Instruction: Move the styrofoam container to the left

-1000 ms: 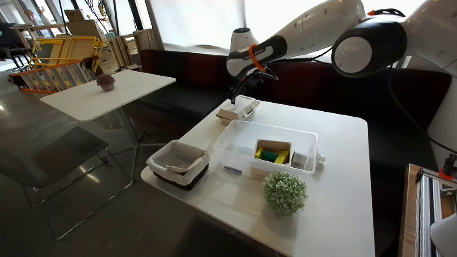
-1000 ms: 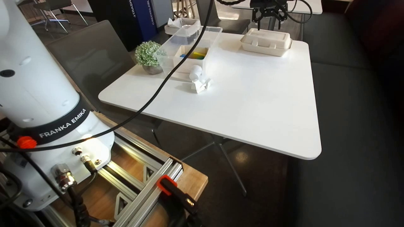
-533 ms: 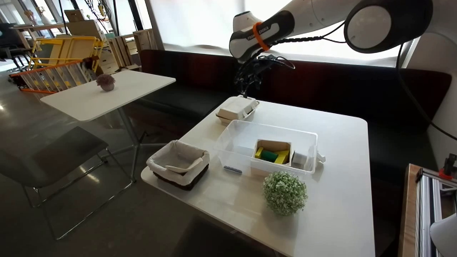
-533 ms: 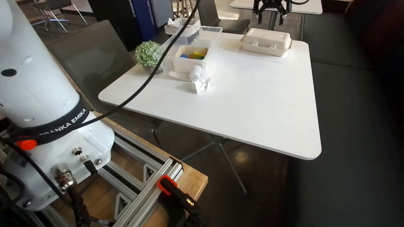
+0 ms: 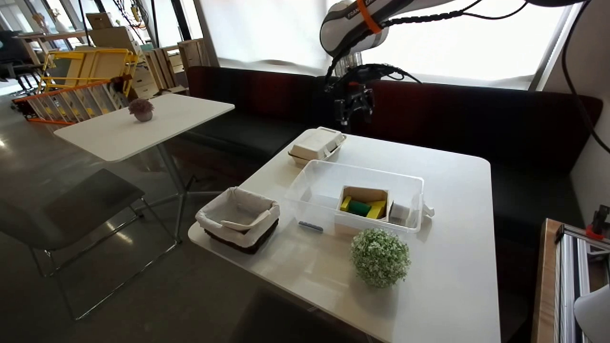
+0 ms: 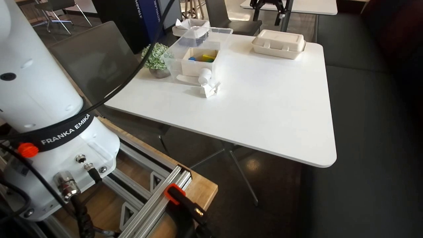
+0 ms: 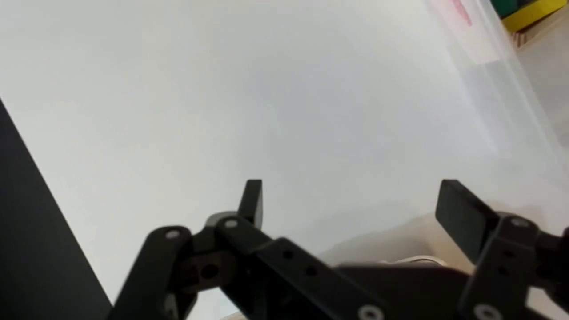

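Observation:
The styrofoam container (image 5: 317, 144) is a beige, lidded clamshell box. It rests closed on the white table near a corner, and it also shows in an exterior view (image 6: 280, 43). My gripper (image 5: 352, 123) is above the container's level and apart from it. The gripper also shows at the top edge of an exterior view (image 6: 267, 18). In the wrist view the gripper (image 7: 351, 195) has its fingers wide apart with nothing between them. Only a rim of the container (image 7: 418, 258) shows there, behind the gripper; the rest is hidden.
A clear plastic bin (image 5: 305, 178) stands beside the container, with a small box (image 5: 364, 189) of coloured blocks inside. A cloth-lined basket (image 5: 238, 214) and a green plant (image 5: 380, 257) are on the table (image 5: 452, 238). A dark bench (image 6: 360, 132) runs along one side.
My gripper has risen and moved away from the container, to the right in an exterior view, and has turned. The container has not moved.

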Motion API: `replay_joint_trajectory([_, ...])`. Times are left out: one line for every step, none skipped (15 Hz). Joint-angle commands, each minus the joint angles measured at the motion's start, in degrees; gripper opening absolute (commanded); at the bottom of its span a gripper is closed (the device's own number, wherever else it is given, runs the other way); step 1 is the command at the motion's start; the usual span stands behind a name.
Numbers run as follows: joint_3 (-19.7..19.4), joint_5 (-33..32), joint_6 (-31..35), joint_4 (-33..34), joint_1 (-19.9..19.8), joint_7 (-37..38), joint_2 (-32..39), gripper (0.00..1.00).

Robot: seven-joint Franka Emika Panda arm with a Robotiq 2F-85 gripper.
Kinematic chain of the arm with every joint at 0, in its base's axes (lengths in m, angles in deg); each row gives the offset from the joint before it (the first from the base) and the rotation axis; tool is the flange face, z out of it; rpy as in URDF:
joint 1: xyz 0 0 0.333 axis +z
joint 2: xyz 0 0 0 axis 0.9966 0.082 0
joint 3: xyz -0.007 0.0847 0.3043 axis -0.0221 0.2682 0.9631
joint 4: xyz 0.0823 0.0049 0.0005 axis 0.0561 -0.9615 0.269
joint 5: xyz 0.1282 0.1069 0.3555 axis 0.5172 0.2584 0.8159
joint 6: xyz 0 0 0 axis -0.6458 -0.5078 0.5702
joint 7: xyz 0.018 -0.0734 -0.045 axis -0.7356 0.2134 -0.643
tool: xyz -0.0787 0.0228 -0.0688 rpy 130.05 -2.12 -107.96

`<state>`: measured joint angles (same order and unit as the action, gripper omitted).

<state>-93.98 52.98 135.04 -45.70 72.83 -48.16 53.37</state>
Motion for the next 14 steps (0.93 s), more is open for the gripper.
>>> replay_joint_trajectory([2.1,6.8,9.8,-13.7,-3.0,-5.1,-7.7,1.0])
replay_joint_trajectory([2.5,9.6,12.5,-16.5,-3.7,-6.1,-9.2,1.0])
replay_joint_trajectory([2.8,11.9,15.7,-19.2,-4.4,-7.6,-10.5,1.0])
replay_joint_trajectory([3.0,14.5,19.0,-21.9,-4.9,-8.5,-11.9,1.0])
replay_joint_trajectory([3.2,16.7,22.9,-24.8,-5.3,-10.0,-13.4,1.0])
replay_joint_trajectory([3.4,18.9,26.9,-27.5,-5.7,-11.3,-14.9,1.0])
replay_joint_trajectory([3.1,20.0,31.9,-30.4,-5.4,-11.8,-16.4,1.0])
replay_joint_trajectory([1.8,18.8,36.5,-33.3,-4.4,-10.6,-18.5,1.0])
replay_joint_trajectory([1.4,18.7,41.2,-36.2,-3.9,-9.5,-20.1,1.0])
replay_joint_trajectory([1.8,17.3,34.4,-27.6,-4.6,-9.9,-14.2,1.0])
replay_joint_trajectory([1.7,17.3,35.9,-29.1,-4.6,-9.9,-15.3,1.0])
replay_joint_trajectory([1.6,17.3,35.7,-29.0,-4.6,-9.9,-15.4,1.0])
replay_joint_trajectory([1.7,17.3,35.7,-28.8,-4.5,-9.9,-15.3,1.0])
replay_joint_trajectory([1.7,17.3,35.7,-28.6,-4.5,-9.9,-15.1,1.0])
